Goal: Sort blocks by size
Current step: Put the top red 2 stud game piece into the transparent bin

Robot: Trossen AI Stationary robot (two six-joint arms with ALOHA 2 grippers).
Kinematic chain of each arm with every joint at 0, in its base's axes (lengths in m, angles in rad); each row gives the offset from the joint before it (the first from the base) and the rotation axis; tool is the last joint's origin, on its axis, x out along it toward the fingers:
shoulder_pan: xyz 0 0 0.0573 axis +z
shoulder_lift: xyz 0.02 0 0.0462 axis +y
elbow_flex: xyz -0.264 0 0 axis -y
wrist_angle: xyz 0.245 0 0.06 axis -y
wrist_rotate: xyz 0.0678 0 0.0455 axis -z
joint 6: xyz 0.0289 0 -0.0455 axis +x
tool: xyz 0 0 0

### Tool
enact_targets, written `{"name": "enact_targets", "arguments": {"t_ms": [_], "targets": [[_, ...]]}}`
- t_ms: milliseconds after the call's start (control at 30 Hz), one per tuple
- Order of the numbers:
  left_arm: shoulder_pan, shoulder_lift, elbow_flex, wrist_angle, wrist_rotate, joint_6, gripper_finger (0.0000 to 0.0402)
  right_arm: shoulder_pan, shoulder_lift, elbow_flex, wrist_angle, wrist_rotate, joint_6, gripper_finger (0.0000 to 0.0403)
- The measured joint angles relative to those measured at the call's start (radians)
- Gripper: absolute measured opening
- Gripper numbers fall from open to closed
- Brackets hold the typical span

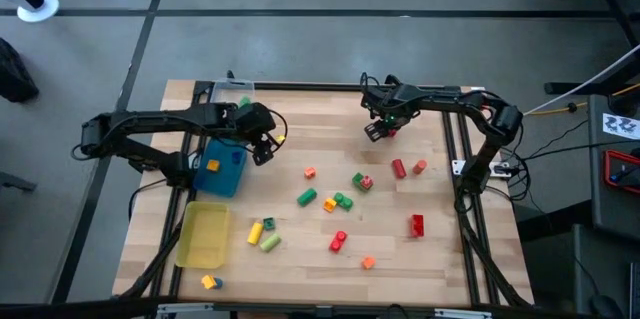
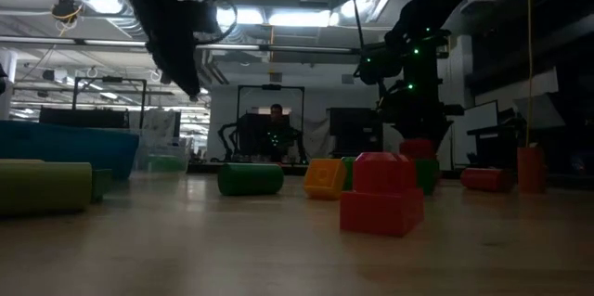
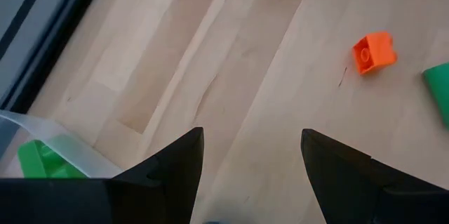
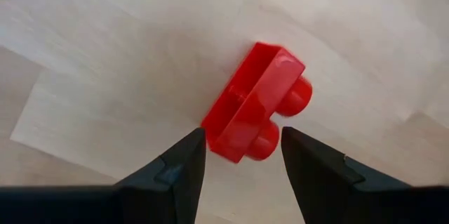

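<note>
Blocks in red, green, yellow and orange lie scattered over the wooden table [image 1: 440,259]. A red brick [image 4: 256,104] with two studs lies on its side on the wood, straight below my right gripper [image 4: 242,147]. That gripper [image 1: 380,129] is open and points down, with its fingertips to either side of the brick's near end and above it. My left gripper [image 1: 262,144] hangs open and bare over the wood beside the blue tray [image 1: 228,181]. An orange block [image 3: 374,50] and a green one [image 3: 438,90] lie ahead of it.
Along the left side stand a clear tray [image 1: 232,89] with a green block [image 3: 38,161], the blue tray with an orange-yellow block [image 1: 212,165], and a yellow tray [image 1: 205,234]. Loose blocks fill the table's middle, among them a red brick [image 2: 382,194] and a green cylinder [image 2: 251,178].
</note>
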Motion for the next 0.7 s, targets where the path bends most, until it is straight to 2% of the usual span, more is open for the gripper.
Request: {"name": "enact_targets", "arguments": {"t_ms": [200, 700], "targets": [[0.0, 0.0, -0.044, 0.01, 0.0, 0.0, 0.0223, -0.004, 0.009, -0.001, -0.001, 0.007, 0.0, 0.0188], [0.0, 0.0, -0.043, 0.057, 0.0, -0.001, 0.0224, -0.026, 0.005, -0.108, 0.139, 0.0, -0.001, 0.0188]]}}
